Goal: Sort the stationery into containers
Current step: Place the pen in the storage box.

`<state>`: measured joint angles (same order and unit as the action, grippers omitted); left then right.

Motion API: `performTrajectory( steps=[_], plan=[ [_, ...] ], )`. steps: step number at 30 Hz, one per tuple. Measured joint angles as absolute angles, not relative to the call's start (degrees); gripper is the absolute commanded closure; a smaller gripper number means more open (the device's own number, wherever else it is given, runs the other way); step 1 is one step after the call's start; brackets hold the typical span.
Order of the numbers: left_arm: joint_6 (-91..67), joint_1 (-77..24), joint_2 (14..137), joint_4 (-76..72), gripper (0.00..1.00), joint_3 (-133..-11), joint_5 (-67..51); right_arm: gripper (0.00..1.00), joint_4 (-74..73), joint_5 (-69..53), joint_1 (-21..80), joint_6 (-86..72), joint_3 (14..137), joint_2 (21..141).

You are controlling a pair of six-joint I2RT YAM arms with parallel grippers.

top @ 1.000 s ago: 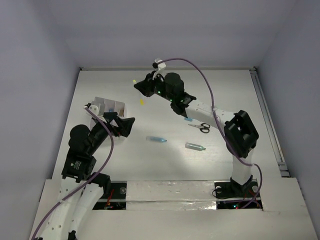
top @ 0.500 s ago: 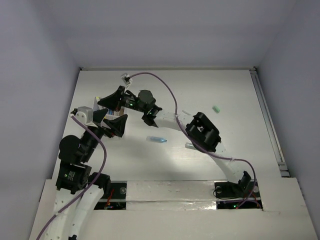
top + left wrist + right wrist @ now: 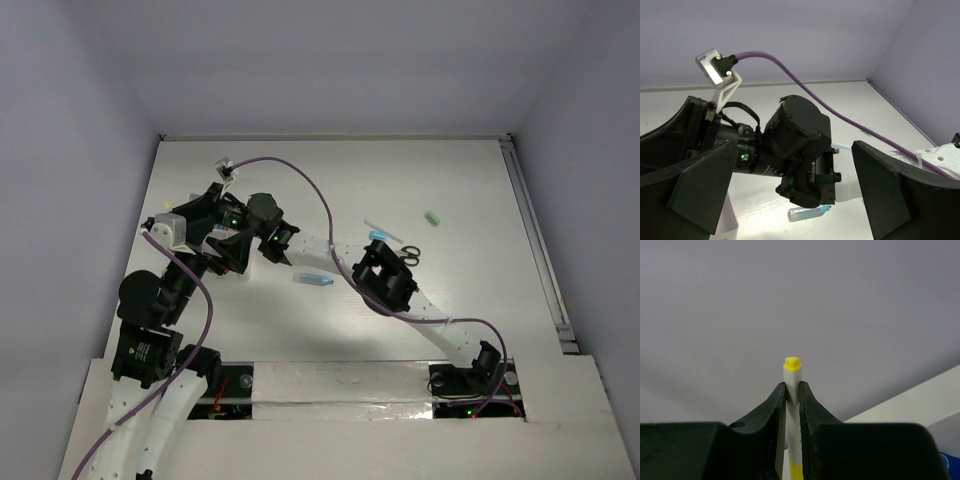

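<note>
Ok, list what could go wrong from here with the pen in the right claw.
1. The right claw grips the yellow-tipped pen lengthwise, with the tip poking past its fingers. The pen could slide or tilt on release.
2. The right wrist sits between the fingers of the open left claw, so the arms could knock together.
3. The white box is mostly hidden under both arms, so the pen may miss its compartment.

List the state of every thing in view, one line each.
Left fingers, wide open, empty.
Right fingers, shut on the yellow-tipped pen.
Scissors, lying on the table.
Blue capsule, lying loose on the table.
Green piece, lying loose on the table.
</note>
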<state>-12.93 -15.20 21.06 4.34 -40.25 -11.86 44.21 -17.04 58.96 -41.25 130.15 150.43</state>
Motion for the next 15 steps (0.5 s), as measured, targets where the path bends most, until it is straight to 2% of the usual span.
performTrajectory(
  steps=[15],
  plan=[
    [-12.93, -15.66, 20.97, 4.34, 0.01, -40.25, -11.75, 0.92, 40.97, -10.87, 58.96, -38.48, 131.07, 154.08]
  ],
)
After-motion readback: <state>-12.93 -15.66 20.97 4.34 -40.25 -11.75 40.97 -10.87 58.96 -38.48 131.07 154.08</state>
